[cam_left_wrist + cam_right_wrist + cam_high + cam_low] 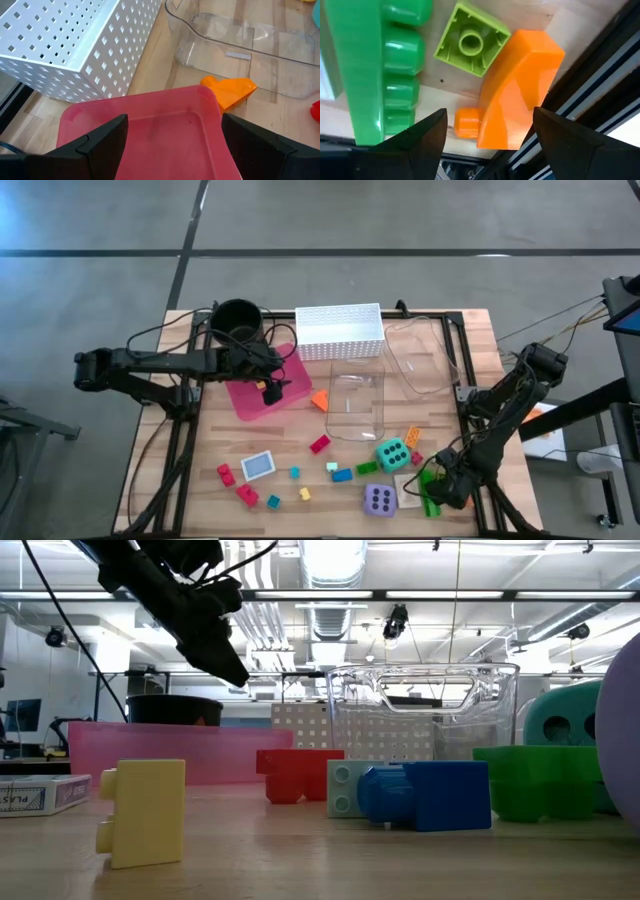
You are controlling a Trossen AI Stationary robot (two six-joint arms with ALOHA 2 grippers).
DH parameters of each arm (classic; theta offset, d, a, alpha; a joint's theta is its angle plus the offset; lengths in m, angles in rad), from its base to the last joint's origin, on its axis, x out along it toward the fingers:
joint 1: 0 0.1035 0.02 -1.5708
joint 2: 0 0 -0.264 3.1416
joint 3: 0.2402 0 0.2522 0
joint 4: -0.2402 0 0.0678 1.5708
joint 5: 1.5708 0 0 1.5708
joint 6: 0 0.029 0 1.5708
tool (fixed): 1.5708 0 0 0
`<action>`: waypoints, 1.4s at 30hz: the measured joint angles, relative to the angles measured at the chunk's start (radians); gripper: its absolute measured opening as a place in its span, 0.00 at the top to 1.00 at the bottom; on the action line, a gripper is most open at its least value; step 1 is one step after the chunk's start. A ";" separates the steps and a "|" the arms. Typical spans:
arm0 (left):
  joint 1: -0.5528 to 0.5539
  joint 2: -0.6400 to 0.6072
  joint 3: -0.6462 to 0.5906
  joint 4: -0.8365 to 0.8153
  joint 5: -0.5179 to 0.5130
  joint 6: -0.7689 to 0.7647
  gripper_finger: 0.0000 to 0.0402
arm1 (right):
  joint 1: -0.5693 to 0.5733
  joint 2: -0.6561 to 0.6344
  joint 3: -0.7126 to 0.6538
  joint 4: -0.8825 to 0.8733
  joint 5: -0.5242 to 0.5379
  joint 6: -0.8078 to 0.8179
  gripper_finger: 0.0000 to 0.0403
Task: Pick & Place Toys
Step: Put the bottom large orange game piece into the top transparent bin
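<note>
toys scattered, both grippers bare

nearest the table's front edge we see the purple die (pixel 379 500), with red bricks (pixel 236 485) and a card (pixel 258 466) off to the left. at the front right corner the right gripper (pixel 487 131) hangs low, jaws apart and holding nothing, over an orange brick (pixel 515 90) beside a long green brick (pixel 380 65) and a lime brick (pixel 470 42). farther back sits the teal die (pixel 392 453). beyond, the left gripper (pixel 172 132) hovers over the pink tray (pixel 165 130), jaws apart and bare, with an orange piece (pixel 230 91) just past the tray. the white basket (pixel 340 332) and the pot (pixel 237 320) stand at the back.
</note>
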 joint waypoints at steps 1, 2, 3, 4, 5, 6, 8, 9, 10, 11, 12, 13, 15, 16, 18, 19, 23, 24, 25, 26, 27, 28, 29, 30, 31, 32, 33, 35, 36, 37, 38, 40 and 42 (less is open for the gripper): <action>0.000 0.000 0.000 0.000 0.000 0.000 0.19 | -0.012 0.007 0.000 -0.010 -0.016 -0.001 0.26; 0.000 0.000 0.000 0.000 0.000 0.000 0.19 | -0.025 0.013 -0.001 -0.018 -0.030 -0.004 0.26; 0.000 0.000 0.000 0.000 0.000 0.000 0.19 | -0.039 0.024 -0.001 -0.027 -0.038 -0.012 0.26; 0.000 0.000 0.000 0.000 0.000 0.000 0.19 | -0.052 0.036 -0.001 -0.031 -0.045 -0.021 0.26; 0.000 0.000 0.000 0.000 0.000 0.000 0.19 | -0.067 0.046 -0.002 -0.031 -0.058 -0.037 0.26; 0.000 0.000 0.000 0.000 0.000 0.000 0.19 | -0.079 0.055 -0.003 -0.035 -0.074 -0.057 0.26; 0.000 0.000 0.000 -0.001 0.000 0.000 0.19 | -0.092 0.071 -0.002 -0.037 -0.116 -0.095 0.26; 0.000 0.000 0.000 -0.003 0.000 0.000 0.19 | -0.094 0.077 -0.001 -0.041 -0.135 -0.112 0.26; 0.000 0.000 0.000 -0.003 0.000 0.000 0.19 | -0.094 0.079 -0.001 -0.041 -0.150 -0.122 0.26; 0.000 0.000 0.000 -0.003 0.000 0.000 0.19 | -0.095 0.079 0.000 -0.041 -0.166 -0.127 0.26; 0.000 0.000 0.000 -0.007 0.000 0.000 0.19 | -0.095 0.078 0.001 -0.042 -0.181 -0.130 0.26; 0.000 0.000 0.000 -0.009 0.000 0.000 0.19 | -0.093 0.075 0.001 -0.044 -0.190 -0.131 0.26; 0.000 0.000 0.000 -0.008 0.000 0.000 0.19 | -0.088 0.073 0.001 -0.043 -0.188 -0.131 0.26; 0.000 0.000 0.000 -0.008 0.000 0.000 0.19 | -0.087 0.073 0.001 -0.044 -0.178 -0.131 0.26; 0.000 0.000 0.000 -0.008 0.000 0.000 0.19 | -0.081 0.079 0.000 -0.038 -0.114 -0.122 0.26; 0.000 0.000 0.000 -0.008 0.000 0.000 0.19 | -0.079 0.088 -0.001 -0.032 -0.091 -0.116 0.26; 0.000 0.000 0.000 -0.008 0.000 0.000 0.19 | -0.079 0.127 -0.001 -0.019 -0.082 -0.114 0.26; 0.000 0.000 0.000 -0.008 0.000 0.000 0.19 | -0.079 0.140 -0.001 -0.014 -0.088 -0.117 0.26; 0.000 0.000 0.000 -0.008 0.000 0.000 0.19 | -0.080 0.147 0.001 -0.009 -0.094 -0.118 0.26; 0.000 0.000 0.000 -0.009 0.000 0.000 0.19 | -0.080 0.156 0.005 -0.009 -0.097 -0.121 0.26; 0.000 0.000 0.000 -0.009 0.000 0.000 0.19 | -0.080 0.162 0.010 -0.013 -0.097 -0.125 0.26; 0.000 0.000 0.000 -0.009 0.000 0.000 0.19 | -0.080 0.170 0.015 -0.016 -0.099 -0.127 0.26; 0.000 0.000 0.000 -0.009 0.000 0.000 0.19 | -0.080 0.174 0.019 -0.018 -0.100 -0.133 0.26; 0.000 0.000 0.000 -0.009 0.000 0.000 0.19 | -0.080 0.176 0.023 -0.020 -0.100 -0.142 0.26; 0.000 0.000 0.000 -0.010 0.000 0.000 0.19 | -0.080 0.176 0.027 -0.024 -0.099 -0.150 0.26; 0.000 0.000 0.000 -0.010 0.000 0.000 0.19 | -0.080 0.177 0.032 -0.032 -0.096 -0.155 0.26; 0.000 0.000 0.000 -0.010 0.000 0.000 0.19 | -0.080 0.173 0.038 -0.043 -0.092 -0.160 0.26; 0.000 0.000 0.000 -0.010 0.000 0.000 0.19 | -0.080 0.161 0.049 -0.070 -0.088 -0.162 0.26; 0.000 0.000 0.000 -0.010 0.000 0.000 0.19 | -0.079 0.152 0.053 -0.082 -0.089 -0.163 0.26; 0.000 0.000 0.000 -0.010 0.000 0.000 0.19 | -0.079 0.145 0.055 -0.092 -0.089 -0.168 0.26; 0.000 0.000 0.000 -0.010 0.000 0.000 0.19 | -0.079 0.142 0.055 -0.102 -0.089 -0.170 0.26; 0.000 0.000 0.000 -0.011 0.000 0.000 0.19 | -0.078 0.141 0.055 -0.112 -0.089 -0.183 0.26; 0.000 0.000 0.000 -0.013 0.000 0.000 0.19 | -0.079 0.141 0.052 -0.117 -0.096 -0.200 0.26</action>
